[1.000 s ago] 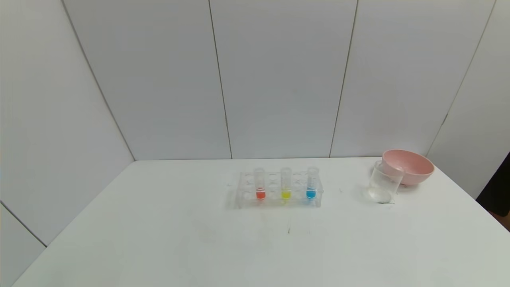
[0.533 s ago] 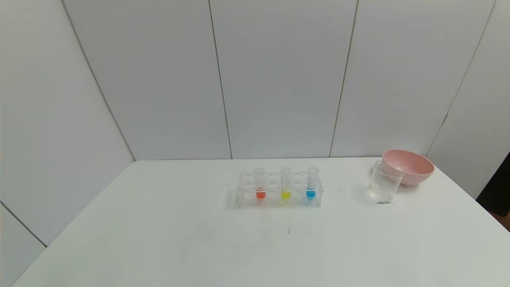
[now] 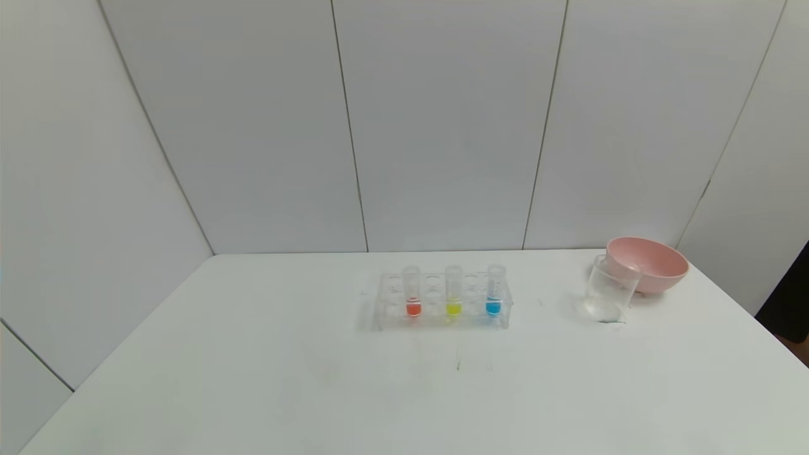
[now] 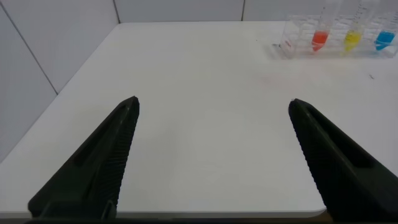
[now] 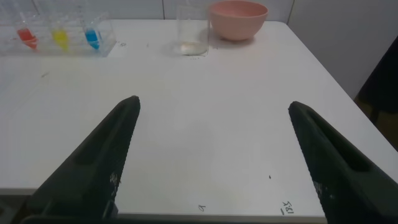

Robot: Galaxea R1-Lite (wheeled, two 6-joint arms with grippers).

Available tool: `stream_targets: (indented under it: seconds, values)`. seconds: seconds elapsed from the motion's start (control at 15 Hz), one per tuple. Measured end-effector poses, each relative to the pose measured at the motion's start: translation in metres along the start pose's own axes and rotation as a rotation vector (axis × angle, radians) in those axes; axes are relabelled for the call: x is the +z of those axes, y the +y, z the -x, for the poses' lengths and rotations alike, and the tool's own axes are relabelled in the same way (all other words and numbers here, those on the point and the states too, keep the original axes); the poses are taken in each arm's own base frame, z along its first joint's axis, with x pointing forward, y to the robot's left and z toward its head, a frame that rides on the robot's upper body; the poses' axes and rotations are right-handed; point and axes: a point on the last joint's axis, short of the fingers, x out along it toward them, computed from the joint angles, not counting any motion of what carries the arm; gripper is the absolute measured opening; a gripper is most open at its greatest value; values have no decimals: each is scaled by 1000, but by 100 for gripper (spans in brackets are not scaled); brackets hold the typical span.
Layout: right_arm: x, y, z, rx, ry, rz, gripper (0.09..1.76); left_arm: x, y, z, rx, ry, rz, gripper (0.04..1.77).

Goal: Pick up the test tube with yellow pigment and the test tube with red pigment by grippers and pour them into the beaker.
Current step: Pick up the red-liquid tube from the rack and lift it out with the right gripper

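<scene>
Grippers both spread wide, empty, at the table's near edge: left gripper (image 4: 211,155), right gripper (image 5: 211,155). Your red tube (image 3: 413,292) and yellow tube (image 3: 454,291) stand upright in the rack (image 3: 442,301), ahead; red is leftmost, nearer your left arm. Beaker (image 3: 608,289) sits far right, beside the pink bowl (image 3: 651,262).

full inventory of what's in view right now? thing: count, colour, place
table: 1, white, fills the foreground
tube rack: 1, clear, table centre
test tube with red pigment: 1, clear with orange-red tip, rack's left side
test tube with yellow pigment: 1, clear with yellow tip, rack's middle
blue-tipped tube: 1, clear, rack's right side
beaker: 1, clear, right of rack, just in front of bowl
bowl: 1, pink, far right
left gripper: 1, black, open, near table edge, left
right gripper: 1, black, open, near table edge, right
</scene>
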Motion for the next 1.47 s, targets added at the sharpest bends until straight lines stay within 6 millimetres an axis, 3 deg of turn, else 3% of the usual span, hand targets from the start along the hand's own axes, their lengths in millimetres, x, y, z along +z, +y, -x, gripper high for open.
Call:
stream_targets:
  seconds: [0.4, 0.6, 0.8, 1.0, 1.2, 1.47]
  values:
    - [8, 0, 2, 3, -22, -3, 171, 0, 0, 0, 0, 0, 0, 172]
    - [35, 1, 6, 16, -49, -2, 171, 0, 0, 0, 0, 0, 0, 172]
    - [72, 2, -5, 18, -9, -1, 171, 0, 0, 0, 0, 0, 0, 172]
    - [110, 3, -40, 33, 79, -2, 171, 0, 0, 0, 0, 0, 0, 172]
    - [136, 8, -96, 100, 136, -3, 171, 0, 0, 0, 0, 0, 0, 172]
    - [132, 37, -166, 246, 254, 4, 171, 0, 0, 0, 0, 0, 0, 172]
